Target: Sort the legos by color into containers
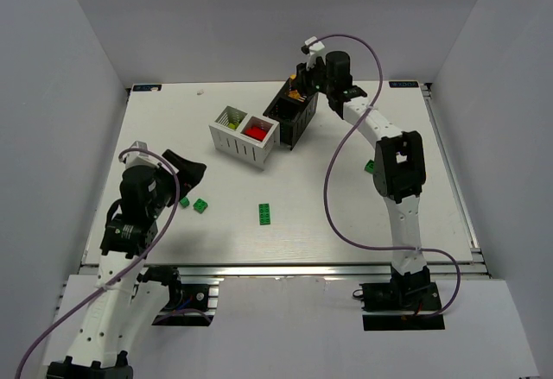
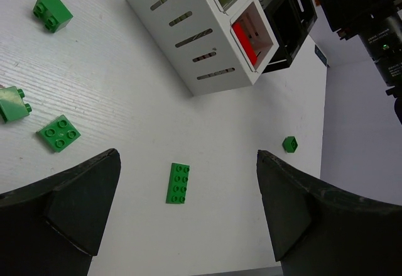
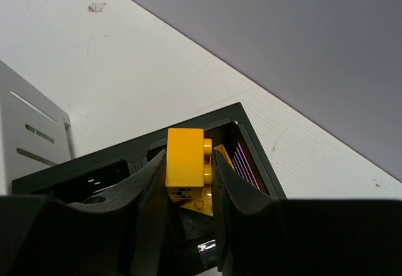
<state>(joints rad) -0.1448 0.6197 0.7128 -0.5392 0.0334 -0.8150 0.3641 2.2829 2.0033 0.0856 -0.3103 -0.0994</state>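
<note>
Between the right gripper's (image 3: 186,170) fingers sits a yellow brick (image 3: 184,153), the jaws part closed and clamped on its two sides. Its studs point sideways against one finger, and its longer side stands upright in the wrist view. It hangs just above the rim of the black container (image 3: 119,153), over the far compartment, where more yellow (image 3: 200,204) lies below it. That container stands near the far edge of the table (image 1: 346,224), turned at an angle. Bare table runs beyond it to the back wall.

Just left of it stands the white container (image 1: 232,143), corner to corner with the black one; I cannot tell whether they touch. Its right compartment holds red (image 1: 257,129) and its left holds lime (image 1: 232,121).

Near left, the left gripper (image 2: 187,160) hovers above the table with its jaws spread wide and nothing in them. Just below its opening in the wrist view lies a long green brick (image 2: 178,183), studs up, its long axis running near to far. Bare table lies all round it, well apart from the white container and the near edge.

Two smaller green bricks (image 1: 200,205) lie side by side just right of the left gripper. Another green brick (image 1: 369,167) lies beside the right arm, toward the right edge.
</note>
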